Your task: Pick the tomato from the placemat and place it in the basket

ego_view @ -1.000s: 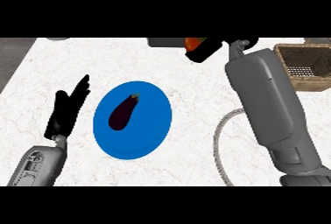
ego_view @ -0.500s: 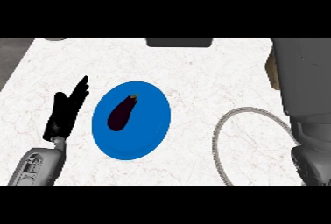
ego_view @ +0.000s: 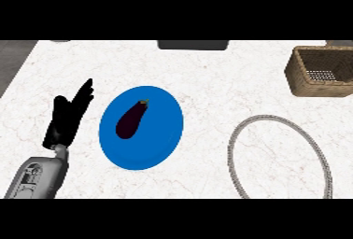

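No legible writing noted; left hand (ego_view: 67, 119) seen resting left of blue plate (ego_view: 141, 154).
Fingers held straight, pointed up, nothing grasped.

A dark purple eggplant (ego_view: 131, 120) lies on a round blue plate (ego_view: 155, 149), stem tip toward one o'clock. The plate rests on the white marbled counter (ego_view: 207, 70). At twelve o'clock on the counter's far edge sits a dark grey rectangular object (ego_view: 192, 45)
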`<state>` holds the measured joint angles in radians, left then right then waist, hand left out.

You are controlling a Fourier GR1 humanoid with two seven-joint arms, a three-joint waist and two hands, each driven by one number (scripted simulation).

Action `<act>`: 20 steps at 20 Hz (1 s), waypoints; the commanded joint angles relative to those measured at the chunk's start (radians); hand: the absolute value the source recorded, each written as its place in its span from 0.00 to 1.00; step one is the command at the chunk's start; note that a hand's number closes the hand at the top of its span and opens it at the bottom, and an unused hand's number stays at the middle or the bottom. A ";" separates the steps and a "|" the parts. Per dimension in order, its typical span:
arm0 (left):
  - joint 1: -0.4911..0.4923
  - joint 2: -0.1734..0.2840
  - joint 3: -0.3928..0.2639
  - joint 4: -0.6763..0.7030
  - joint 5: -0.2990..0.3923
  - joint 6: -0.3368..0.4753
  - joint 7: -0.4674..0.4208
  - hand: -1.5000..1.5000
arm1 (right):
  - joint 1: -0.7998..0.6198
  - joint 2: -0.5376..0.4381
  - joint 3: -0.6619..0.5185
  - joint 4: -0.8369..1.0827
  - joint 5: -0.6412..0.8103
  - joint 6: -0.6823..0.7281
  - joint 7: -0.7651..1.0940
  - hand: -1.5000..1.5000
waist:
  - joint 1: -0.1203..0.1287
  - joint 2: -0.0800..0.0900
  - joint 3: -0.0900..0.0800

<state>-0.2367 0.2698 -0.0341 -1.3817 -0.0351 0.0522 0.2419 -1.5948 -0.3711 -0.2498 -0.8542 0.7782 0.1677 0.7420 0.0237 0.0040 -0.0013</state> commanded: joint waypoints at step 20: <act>0.022 -0.034 -0.001 0.004 -0.028 0.008 -0.031 0.50 | 0.104 -0.462 0.114 0.435 0.224 0.089 -0.425 1.00 | -0.001 0.006 0.002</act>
<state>-0.2410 0.2492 -0.0279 -1.3700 -0.0596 0.0585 0.2236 -1.5532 -0.7661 -0.1220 -0.4519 1.0079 0.2765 0.4453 0.0246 0.0115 -0.0003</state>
